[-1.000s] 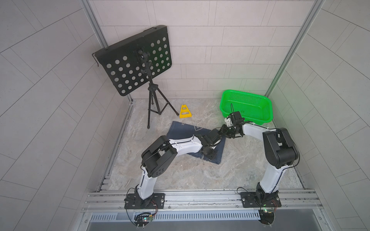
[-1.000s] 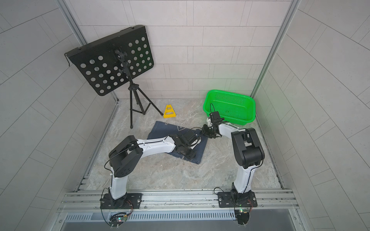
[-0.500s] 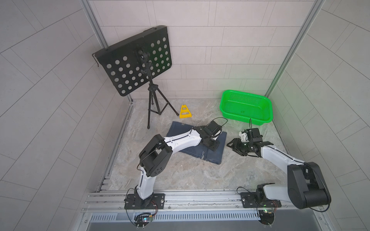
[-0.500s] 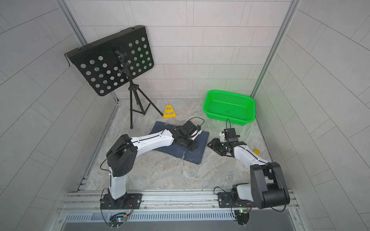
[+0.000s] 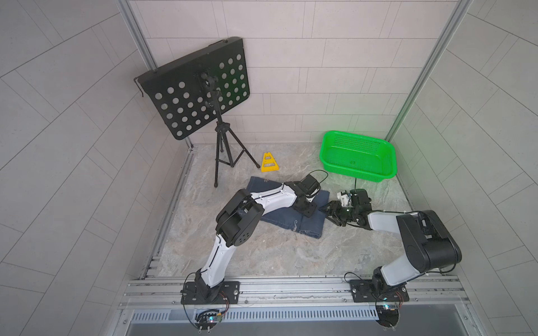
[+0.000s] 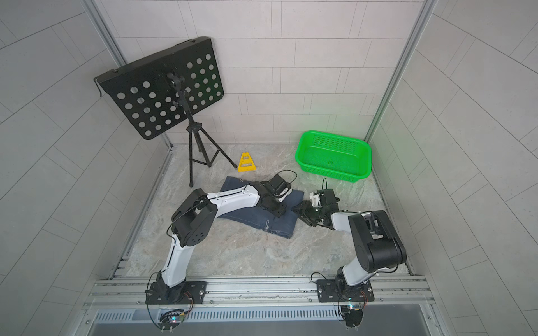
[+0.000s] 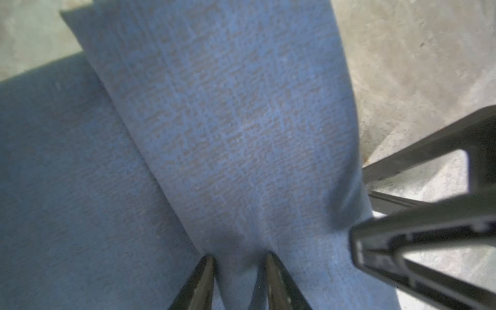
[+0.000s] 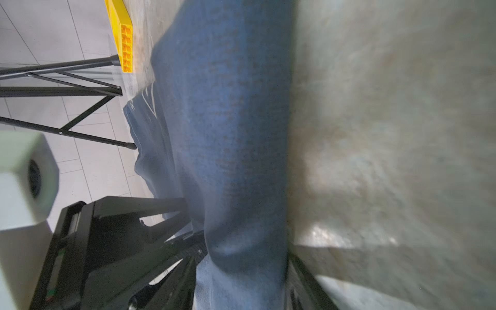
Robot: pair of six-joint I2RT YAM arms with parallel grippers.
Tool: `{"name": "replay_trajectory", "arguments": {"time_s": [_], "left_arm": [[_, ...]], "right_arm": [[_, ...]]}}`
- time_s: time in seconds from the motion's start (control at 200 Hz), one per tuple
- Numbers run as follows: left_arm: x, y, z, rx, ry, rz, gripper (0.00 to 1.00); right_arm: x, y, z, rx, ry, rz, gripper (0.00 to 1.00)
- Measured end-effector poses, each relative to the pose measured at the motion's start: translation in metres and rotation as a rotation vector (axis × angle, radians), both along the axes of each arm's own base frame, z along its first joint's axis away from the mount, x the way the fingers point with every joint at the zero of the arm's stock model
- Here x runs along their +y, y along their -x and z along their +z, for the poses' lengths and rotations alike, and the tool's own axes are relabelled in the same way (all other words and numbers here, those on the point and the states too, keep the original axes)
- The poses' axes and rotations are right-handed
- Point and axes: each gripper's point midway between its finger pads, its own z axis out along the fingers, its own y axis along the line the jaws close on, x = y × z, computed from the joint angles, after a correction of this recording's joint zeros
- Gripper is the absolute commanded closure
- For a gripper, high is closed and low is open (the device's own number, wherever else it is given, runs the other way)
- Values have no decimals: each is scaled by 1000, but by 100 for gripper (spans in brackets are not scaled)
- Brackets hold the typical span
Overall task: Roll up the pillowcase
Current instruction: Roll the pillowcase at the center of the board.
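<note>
The dark navy pillowcase point(image 5: 286, 219) point(image 6: 256, 218) lies on the marble floor, its right-hand side folded over into a thick roll. My left gripper point(image 5: 306, 208) point(image 6: 276, 210) presses down on that side. In the left wrist view the left gripper point(image 7: 240, 268) is shut on a raised ridge of the pillowcase point(image 7: 236, 120). My right gripper point(image 5: 328, 214) point(image 6: 303, 214) is at the cloth's right edge. In the right wrist view the right gripper point(image 8: 241, 281) stands open with the pillowcase roll point(image 8: 228, 134) filling the gap, with no squeeze visible.
A green basket point(image 5: 323, 151) point(image 6: 300, 154) stands at the back right. A black music stand on a tripod point(image 5: 222, 145) point(image 6: 193, 145) and a yellow plastic piece point(image 5: 270, 163) point(image 8: 124, 35) sit behind the cloth. Tiled walls close in on three sides.
My right gripper left the cloth's far end, swung out to the right and opened, then came back to the cloth's right edge. My left gripper stayed on the cloth.
</note>
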Motion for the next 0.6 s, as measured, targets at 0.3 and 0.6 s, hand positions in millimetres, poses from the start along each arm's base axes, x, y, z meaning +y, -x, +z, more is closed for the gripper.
{"name": "replay_trajectory", "arguments": {"time_s": [0.3, 0.6], "left_arm": [[1, 6, 0, 33, 6, -8, 59], [-6, 15, 34, 69, 93, 16, 57]], "right_arm": [[-3, 6, -2, 21, 11, 5, 93], [-53, 15, 14, 101, 259, 13, 98]]}}
